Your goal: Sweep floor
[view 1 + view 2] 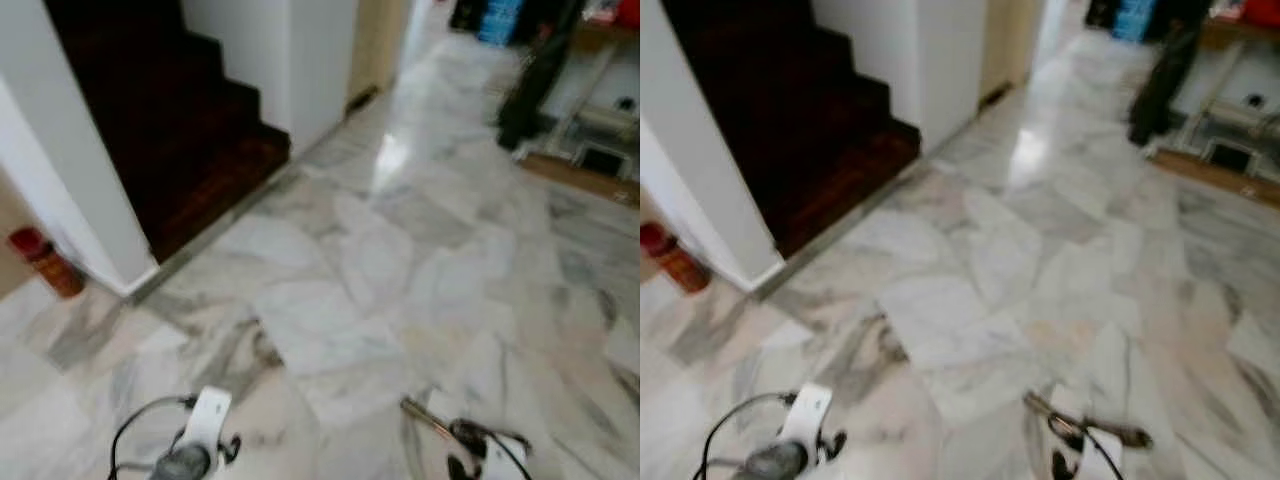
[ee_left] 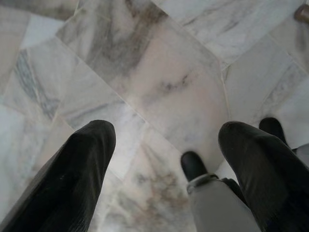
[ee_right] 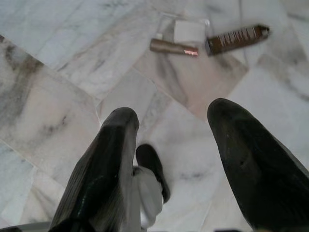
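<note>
A dark wooden staircase (image 1: 170,130) rises at the left behind a white wall (image 1: 75,190). A red canister (image 1: 45,262) stands beside the wall. A blue crate (image 1: 497,20) sits far back.

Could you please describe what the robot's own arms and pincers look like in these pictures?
Each pincer has two long, black, rounded fingers, seen on the left pincer and the right pincer. In the head view the left arm ends in a white housing over a grey round part, with thin black cables looping beside it. The right arm shows white and black parts with a black cable.
</note>
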`<state>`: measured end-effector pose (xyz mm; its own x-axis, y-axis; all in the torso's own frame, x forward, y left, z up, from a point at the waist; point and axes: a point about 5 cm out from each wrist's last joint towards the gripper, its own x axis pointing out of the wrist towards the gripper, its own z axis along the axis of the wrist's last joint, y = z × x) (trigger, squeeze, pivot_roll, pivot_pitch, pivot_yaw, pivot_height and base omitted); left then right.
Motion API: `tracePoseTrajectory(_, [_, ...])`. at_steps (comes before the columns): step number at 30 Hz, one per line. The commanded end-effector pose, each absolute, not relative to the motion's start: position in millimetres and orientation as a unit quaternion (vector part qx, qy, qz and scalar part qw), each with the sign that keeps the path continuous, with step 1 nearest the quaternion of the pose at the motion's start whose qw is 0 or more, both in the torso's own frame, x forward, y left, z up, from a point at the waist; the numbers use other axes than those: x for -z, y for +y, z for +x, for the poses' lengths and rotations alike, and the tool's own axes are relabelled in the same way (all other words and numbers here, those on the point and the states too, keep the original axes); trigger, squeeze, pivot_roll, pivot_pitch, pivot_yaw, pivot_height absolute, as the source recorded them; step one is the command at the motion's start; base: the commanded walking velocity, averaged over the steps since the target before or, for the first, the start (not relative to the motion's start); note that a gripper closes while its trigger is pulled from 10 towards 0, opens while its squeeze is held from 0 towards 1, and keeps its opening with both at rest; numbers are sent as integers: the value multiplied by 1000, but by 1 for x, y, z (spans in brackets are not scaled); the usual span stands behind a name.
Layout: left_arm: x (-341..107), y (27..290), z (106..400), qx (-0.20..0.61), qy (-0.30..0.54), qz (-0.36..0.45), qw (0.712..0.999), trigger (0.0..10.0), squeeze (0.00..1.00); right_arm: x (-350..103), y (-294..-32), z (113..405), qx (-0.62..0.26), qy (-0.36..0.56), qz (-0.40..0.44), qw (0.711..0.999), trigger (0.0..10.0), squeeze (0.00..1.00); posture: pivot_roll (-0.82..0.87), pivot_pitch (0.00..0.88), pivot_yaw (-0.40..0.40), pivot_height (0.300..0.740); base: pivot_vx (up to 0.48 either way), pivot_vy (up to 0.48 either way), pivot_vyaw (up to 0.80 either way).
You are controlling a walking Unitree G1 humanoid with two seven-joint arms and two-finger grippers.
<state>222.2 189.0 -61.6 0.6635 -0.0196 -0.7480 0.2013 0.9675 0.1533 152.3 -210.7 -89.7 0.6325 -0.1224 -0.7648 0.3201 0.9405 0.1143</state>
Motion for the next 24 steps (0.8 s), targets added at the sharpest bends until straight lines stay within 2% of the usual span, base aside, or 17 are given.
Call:
tracePoseTrajectory(1, [64, 191, 218, 57, 413, 113, 902, 10000, 0, 91, -212, 149, 126, 417, 118, 892, 10000, 0, -2, 55, -13, 740, 0, 0, -712])
tracePoseTrajectory(8, [65, 191, 216, 55, 414, 114, 901, 10000, 0, 91, -209, 149, 122, 419, 117, 892, 10000, 0, 3, 60, -14, 740, 0, 0, -715])
tracePoseTrajectory(14, [64, 189, 218, 58, 410, 122, 902, 10000, 0, 92, -207, 149, 118, 422, 116, 891, 10000, 0, 1, 61, -15, 740, 0, -410, -715])
tracePoseTrajectory(24, [66, 185, 216, 67, 413, 120, 900, 10000, 0, 93, -207, 148, 116, 426, 113, 890, 10000, 0, 5, 67, -16, 740, 0, 0, -717])
